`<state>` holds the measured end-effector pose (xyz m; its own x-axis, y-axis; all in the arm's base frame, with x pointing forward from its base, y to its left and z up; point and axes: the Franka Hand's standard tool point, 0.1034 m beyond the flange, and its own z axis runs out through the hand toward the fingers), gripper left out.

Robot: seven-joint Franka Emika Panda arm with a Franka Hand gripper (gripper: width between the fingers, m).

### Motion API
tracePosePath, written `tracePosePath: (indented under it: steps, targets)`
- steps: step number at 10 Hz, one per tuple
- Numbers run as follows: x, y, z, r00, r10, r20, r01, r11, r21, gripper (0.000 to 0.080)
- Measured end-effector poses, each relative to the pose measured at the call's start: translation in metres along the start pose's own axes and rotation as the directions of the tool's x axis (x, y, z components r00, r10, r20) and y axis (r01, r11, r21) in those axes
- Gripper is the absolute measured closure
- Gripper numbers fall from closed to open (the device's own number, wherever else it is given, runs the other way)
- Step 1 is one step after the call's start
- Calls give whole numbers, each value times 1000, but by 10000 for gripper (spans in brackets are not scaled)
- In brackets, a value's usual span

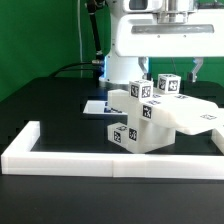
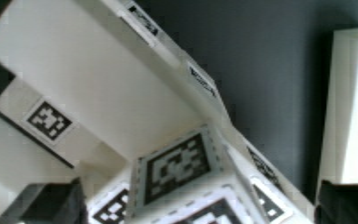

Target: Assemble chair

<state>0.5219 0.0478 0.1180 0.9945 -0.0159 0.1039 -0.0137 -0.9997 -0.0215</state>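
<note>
The chair (image 1: 165,118) stands partly put together in the middle of the black table: white blocks and a flat seat with black-and-white tags. My gripper (image 1: 166,72) hangs straight above it, over a tagged white block (image 1: 166,84) on top. In the wrist view that block (image 2: 190,165) fills the gap between my two dark fingertips (image 2: 48,205). The jaws stand wide apart, one on each side of the block, and the gripper (image 2: 197,208) looks open. A flat white chair panel (image 2: 87,70) with tags lies in front of the block in the exterior view.
A long low white border rail (image 1: 110,160) runs along the front and turns back at the exterior view's left (image 1: 25,138). The marker board (image 1: 100,106) lies flat behind the chair. The robot base (image 1: 135,45) stands at the back.
</note>
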Motion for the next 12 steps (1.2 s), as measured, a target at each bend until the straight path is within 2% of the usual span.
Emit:
tracePosePath:
  steps: [3,5,6,7,12]
  targets:
    - [0,1,0,991,-137,1,137,991,-2,151]
    - [0,1,0,991,-136,1,136,991,-2,411]
    - [0,1,0,992,-124,1,124,992,-2,411]
    - [0,1,0,994,-112,1,112,994,-2,513]
    - [0,1,0,979,203,0,-203,979,2,513]
